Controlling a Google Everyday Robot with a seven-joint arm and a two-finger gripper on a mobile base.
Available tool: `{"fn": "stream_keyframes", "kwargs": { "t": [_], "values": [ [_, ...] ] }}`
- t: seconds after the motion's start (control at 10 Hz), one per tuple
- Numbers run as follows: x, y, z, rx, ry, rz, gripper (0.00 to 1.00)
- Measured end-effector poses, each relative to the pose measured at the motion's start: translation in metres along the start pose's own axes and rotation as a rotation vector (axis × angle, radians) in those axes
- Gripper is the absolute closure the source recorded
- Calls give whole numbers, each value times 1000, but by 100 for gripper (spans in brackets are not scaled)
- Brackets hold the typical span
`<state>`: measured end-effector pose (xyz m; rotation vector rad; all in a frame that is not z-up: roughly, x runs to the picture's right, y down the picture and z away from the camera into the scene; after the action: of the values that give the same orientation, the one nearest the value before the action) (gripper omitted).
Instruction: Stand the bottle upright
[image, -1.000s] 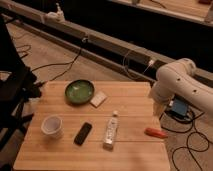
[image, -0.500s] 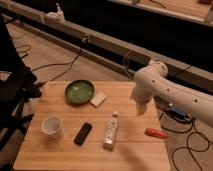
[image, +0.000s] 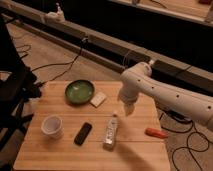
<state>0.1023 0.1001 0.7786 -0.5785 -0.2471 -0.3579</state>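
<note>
Lying bottle on worktop, gripper hanging by its far end

Wooden worktop (image: 60, 152) carries every item noted.

White arm (image: 165, 95) reaches in from the right over the worktop's far right part. Its gripper (image: 128, 109) points down at the arm's left end, just beyond the far end of the bottle. Whether the gripper is apart or together cannot be told, but it touches nothing.

Green bowl (image: 80, 91) sits at the far side, left of centre.

White cup (image: 52, 126) stands upright at the near left.

Bottle (image: 111, 131) lies on its side near the centre of the worktop, with its length running near to far and its cap end farther away.

Black phone (image: 83, 133) lies flat between cup and bottle, apart from both.

Pale flat block (image: 98, 99) lies just right of the bowl.

Orange-red marker (image: 156, 132) lies at the right edge, well apart from the bottle.
</note>
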Motion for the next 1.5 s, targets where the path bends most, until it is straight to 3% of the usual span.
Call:
{"fn": "stream_keyframes", "kwargs": {
  "t": [0.5,0.9,1.2,1.5],
  "values": [
    [-5,-1,3,-5,-15,-50,35],
    [12,-6,21,-38,20,-195,35],
    [29,-14,31,-33,67,-262,35],
    [27,-16,40,-35,58,-291,35]
  ]
}}
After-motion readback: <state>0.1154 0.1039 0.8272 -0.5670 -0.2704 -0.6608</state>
